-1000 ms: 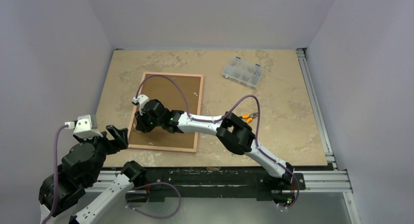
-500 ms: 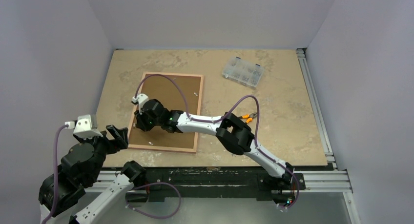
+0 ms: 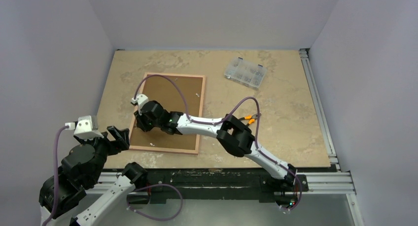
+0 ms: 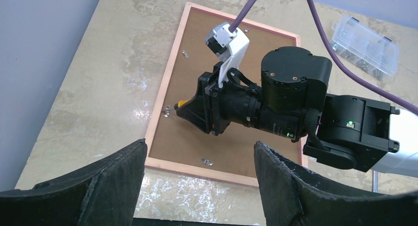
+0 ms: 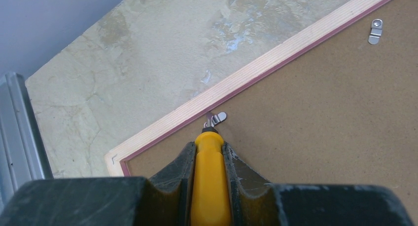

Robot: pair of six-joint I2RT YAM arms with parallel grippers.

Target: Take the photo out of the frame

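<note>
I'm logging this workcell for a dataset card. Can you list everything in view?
table: one, beige stone-look, under everything.
frame: one, pale wood with pink inner edge, face down, left of centre.
backing board: one, brown, inside the frame; no photo shows.
metal clips: at least four, silver, along the board's edges.
parts box: one, clear, beyond and right of the frame.
orange-handled tool: one, partly hidden by the right arm.
yellow-handled tool: one, in the right claw, tip at a clip.
right claw: one, black, shut on that tool.
left claw: one, black, open and empty, near-left table corner.
</note>
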